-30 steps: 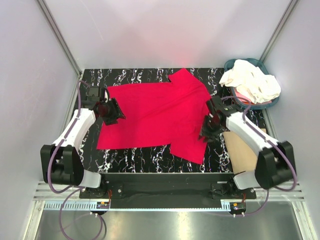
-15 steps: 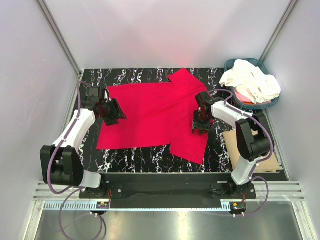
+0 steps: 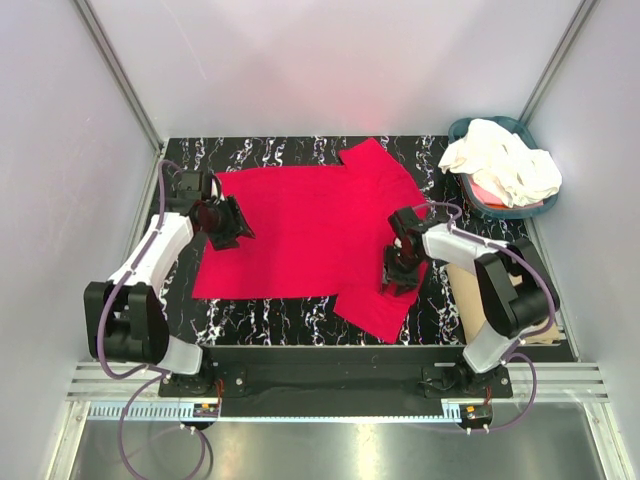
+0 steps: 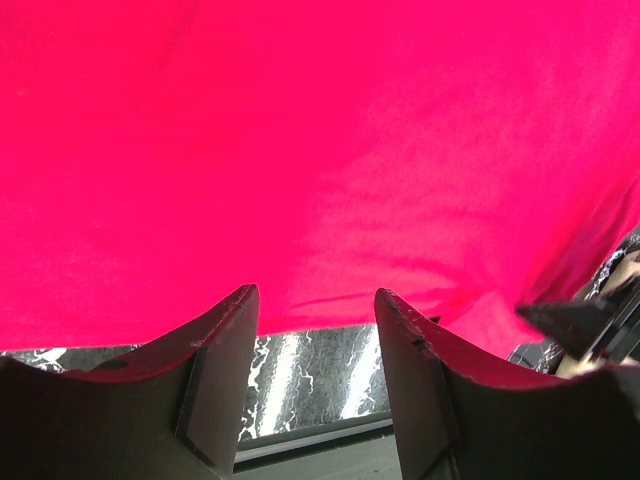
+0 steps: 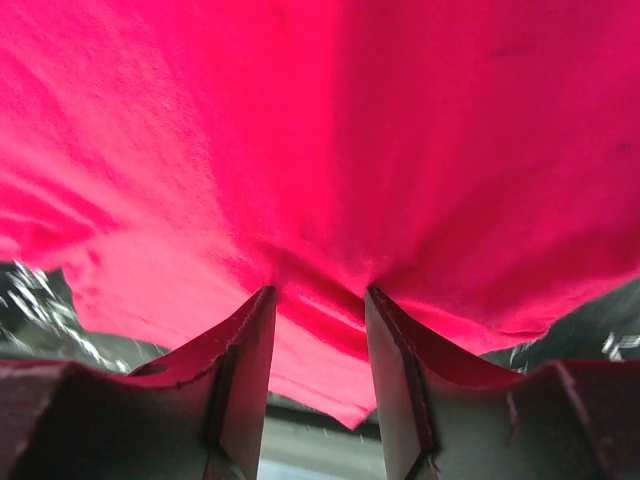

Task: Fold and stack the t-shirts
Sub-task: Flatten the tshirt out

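Right gripper [image 3: 397,275] nearer, on red t-shirt [image 3: 300,230]

Claw [image 5: 318,292] parted, tips on puckered red t-shirt [image 5: 420,140]; table [image 5: 30,290] glimpsed

top: high, looking down on table [image 3: 270,320] | both wrists: close over red t-shirt [image 3: 300,230], shared with top

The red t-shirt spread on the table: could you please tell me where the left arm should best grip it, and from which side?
Probably the straight hem at the left edge of the red t-shirt, approached low from the left. It lies flat there, behind the fingertips of the open left gripper, so one finger could slide under it.
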You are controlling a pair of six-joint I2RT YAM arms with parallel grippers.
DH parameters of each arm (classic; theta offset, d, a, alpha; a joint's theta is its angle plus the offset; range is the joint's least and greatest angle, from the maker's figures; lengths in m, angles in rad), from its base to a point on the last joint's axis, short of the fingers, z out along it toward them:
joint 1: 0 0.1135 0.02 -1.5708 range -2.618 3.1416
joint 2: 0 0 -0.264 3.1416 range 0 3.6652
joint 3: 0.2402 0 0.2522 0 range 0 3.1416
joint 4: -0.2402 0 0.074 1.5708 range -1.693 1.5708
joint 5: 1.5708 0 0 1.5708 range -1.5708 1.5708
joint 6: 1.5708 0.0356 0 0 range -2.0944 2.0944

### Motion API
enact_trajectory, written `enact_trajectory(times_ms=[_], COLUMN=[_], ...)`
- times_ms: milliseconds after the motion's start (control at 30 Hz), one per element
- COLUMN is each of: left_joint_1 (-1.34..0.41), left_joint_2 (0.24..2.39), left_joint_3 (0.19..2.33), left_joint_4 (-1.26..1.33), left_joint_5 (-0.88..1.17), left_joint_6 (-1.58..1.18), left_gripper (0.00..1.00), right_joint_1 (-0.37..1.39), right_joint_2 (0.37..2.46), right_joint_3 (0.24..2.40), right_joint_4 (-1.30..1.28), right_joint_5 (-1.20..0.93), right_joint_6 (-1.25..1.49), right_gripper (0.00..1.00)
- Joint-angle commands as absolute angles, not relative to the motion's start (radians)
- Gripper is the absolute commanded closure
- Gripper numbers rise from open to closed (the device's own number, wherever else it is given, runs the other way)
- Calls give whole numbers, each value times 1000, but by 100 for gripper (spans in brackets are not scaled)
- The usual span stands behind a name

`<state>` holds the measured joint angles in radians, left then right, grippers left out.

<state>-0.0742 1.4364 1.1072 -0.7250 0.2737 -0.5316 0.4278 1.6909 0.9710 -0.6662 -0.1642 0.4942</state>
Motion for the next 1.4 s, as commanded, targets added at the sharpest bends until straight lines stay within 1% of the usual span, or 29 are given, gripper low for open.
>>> enact_trajectory(times_ms=[0, 100, 167, 333, 400, 533, 667, 767, 833, 900, 933, 967, 1000, 1067, 1100, 1133, 1200, 1267, 1367], left_joint_1=[-72, -71, -71, -71, -71, -72, -72, -71, -60, -42, -34, -28, -17, -5, -2, -2, 32, 41, 52], left_joint_2=[1443, 1450, 1457, 1480, 1500, 1581, 1681, 1782, 1848, 1911, 1931, 1946, 1982, 2015, 2029, 2058, 2098, 2126, 2170], left_joint_3=[1166, 1178, 1180, 1190, 1216, 1299, 1403, 1477, 1511, 1534, 1539, 1548, 1557, 1577, 1601, 1612, 1632, 1638, 1615], left_joint_4=[-718, -719, -718, -715, -713, -684, -637, -582, -520, -456, -431, -410, -382, -370, -370, -370, -358, -344, -270], left_joint_5=[295, 293, 295, 288, 291, 285, 261, 230, 245, 285, 311, 331, 348, 360, 362, 359, 359, 367, 405], left_joint_6=[-515, -506, -505, -505, -496, -471, -517, -572, -607, -678, -701, -745, -764, -793, -795, -798, -814, -836, -899], left_gripper=[45, 44, 44, 44, 44, 42, 42, 44, 46, 51, 58, 67, 71, 80, 87, 90, 96, 99, 100], right_joint_1=[443, 448, 449, 425, 402, 338, 259, 242, 232, 227, 224, 221, 216, 215, 215, 215, 213, 213, 213], right_joint_2=[1638, 1573, 1534, 1555, 1627, 1744, 1883, 1989, 2038, 2103, 2149, 2172, 2195, 2253, 2273, 2305, 2338, 2379, 2436], right_joint_3=[878, 859, 897, 1075, 1139, 1363, 1563, 1733, 1851, 1952, 1985, 2018, 2075, 2126, 2147, 2186, 2233, 2258, 2299], right_joint_4=[-739, -776, -799, -836, -845, -861, -864, -861, -861, -858, -856, -856, -857, -856, -857, -857, -859, -859, -857], right_joint_5=[-238, -255, -236, -161, -156, -92, -49, 18, 60, 124, 141, 147, 144, 146, 147, 153, 156, 164, 183], right_joint_6=[480, 479, 485, 465, 453, 416, 397, 390, 399, 426, 437, 451, 474, 494, 508, 511, 521, 526, 531], right_gripper=[51, 50, 50, 36, 36, 35, 35, 36, 37, 41, 43, 46, 55, 69, 76, 85, 90, 93, 97])
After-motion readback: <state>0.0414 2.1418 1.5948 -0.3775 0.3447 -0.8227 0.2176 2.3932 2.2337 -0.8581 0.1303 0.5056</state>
